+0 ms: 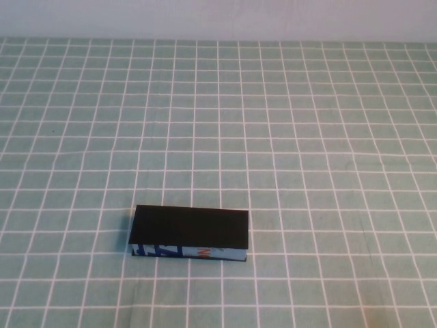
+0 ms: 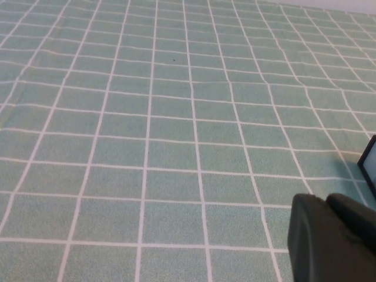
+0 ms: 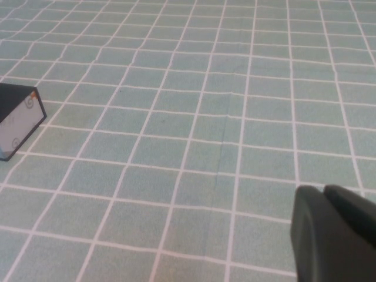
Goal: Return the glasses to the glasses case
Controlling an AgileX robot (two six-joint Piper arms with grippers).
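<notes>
Glasses case lies shut on worktop, long axis left-right; left claw and right claw are shut and empty.

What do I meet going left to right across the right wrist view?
The glasses case at the left edge, lid shut → bare green checked tablecloth → the right gripper at the lower right. Glasses and left gripper are not in this view.
</notes>
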